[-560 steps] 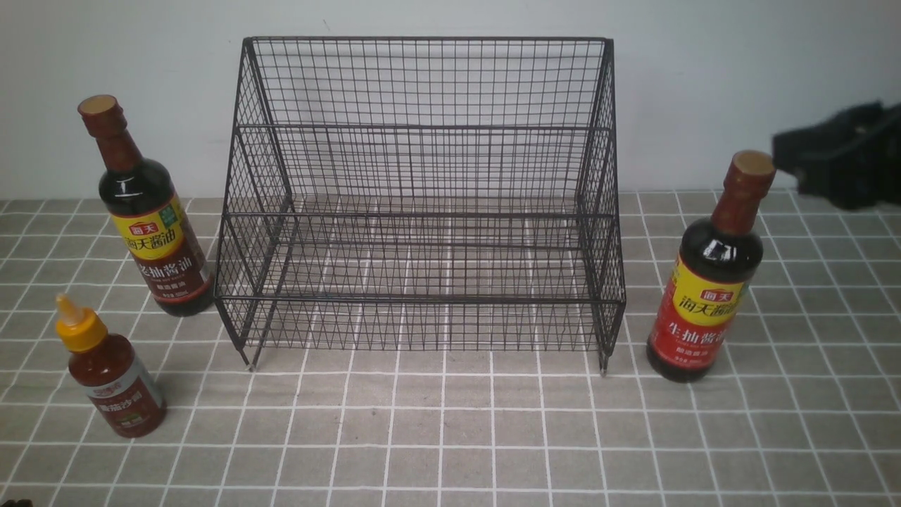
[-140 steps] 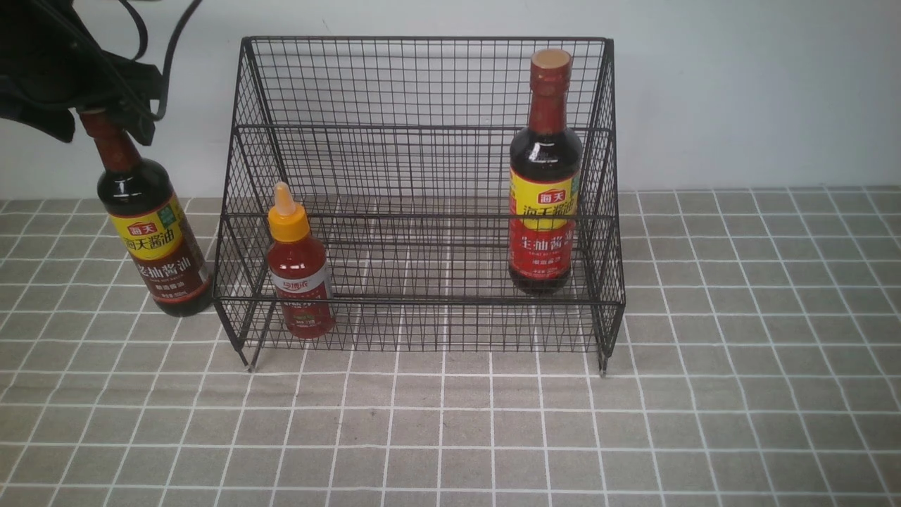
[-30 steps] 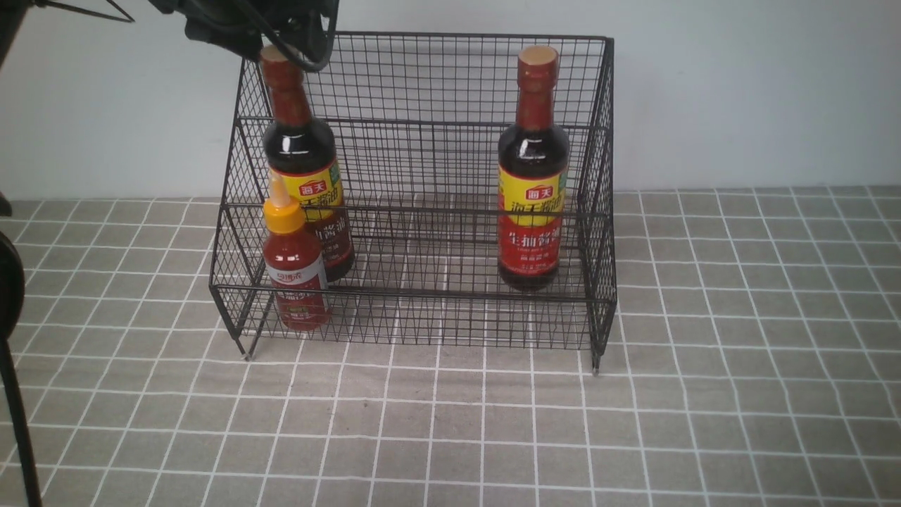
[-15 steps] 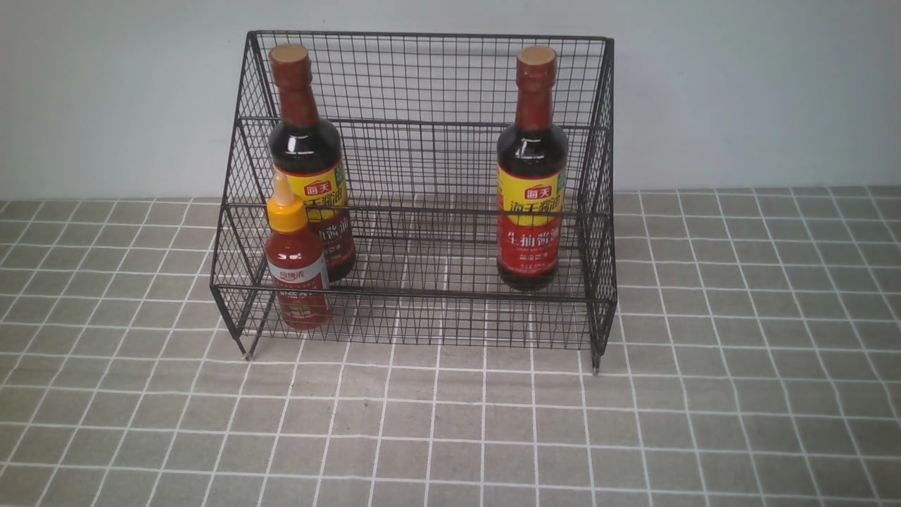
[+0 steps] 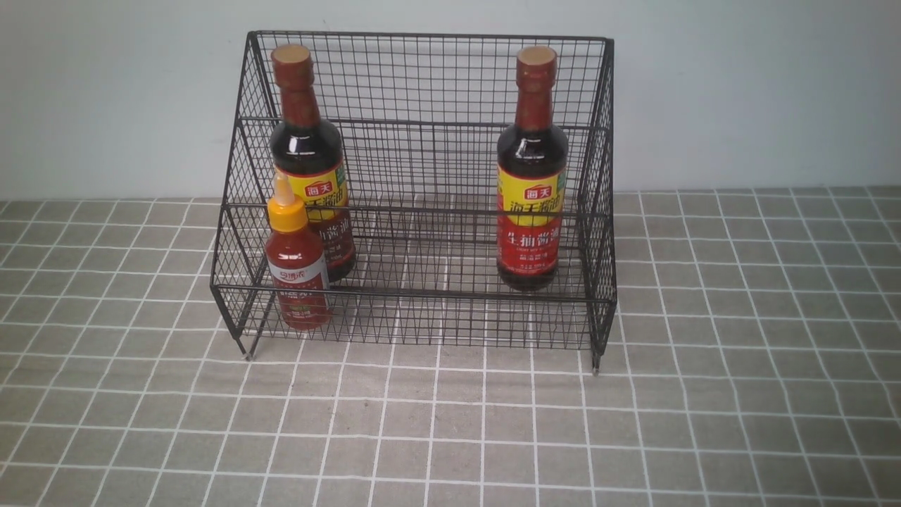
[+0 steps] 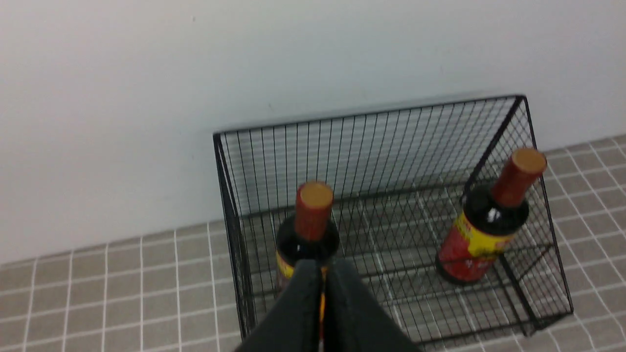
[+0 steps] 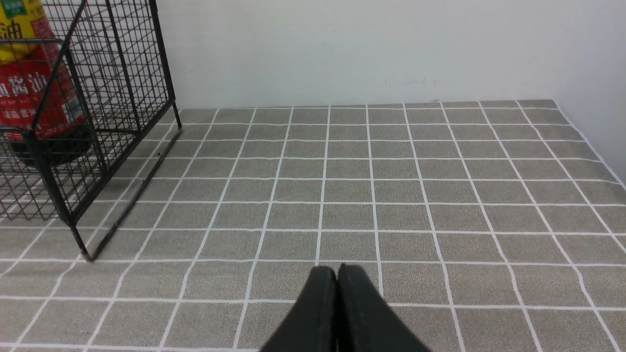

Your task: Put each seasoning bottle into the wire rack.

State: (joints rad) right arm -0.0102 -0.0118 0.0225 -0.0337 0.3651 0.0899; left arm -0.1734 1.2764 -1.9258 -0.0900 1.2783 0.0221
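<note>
The black wire rack point(image 5: 422, 169) stands against the wall. Inside it stand two tall soy-sauce bottles, one at the left point(image 5: 310, 162) and one at the right point(image 5: 531, 169), and the short red sauce bottle point(image 5: 295, 264) with yellow cap in front of the left one. Neither gripper shows in the front view. In the left wrist view my left gripper point(image 6: 323, 266) is shut and empty, above and in front of the left bottle point(image 6: 310, 220); the right bottle point(image 6: 489, 220) and rack point(image 6: 391, 142) show too. My right gripper point(image 7: 337, 271) is shut and empty over the cloth, right of the rack point(image 7: 98, 98).
A grey checked cloth point(image 5: 739, 352) covers the table. A plain white wall point(image 5: 739, 91) rises right behind the rack. The cloth's right edge and a side wall point(image 7: 601, 127) show in the right wrist view.
Earlier my left arm was over the left bottle's cap at the rack's top left. It has since left the front view. The bottles and rack stay put.
</note>
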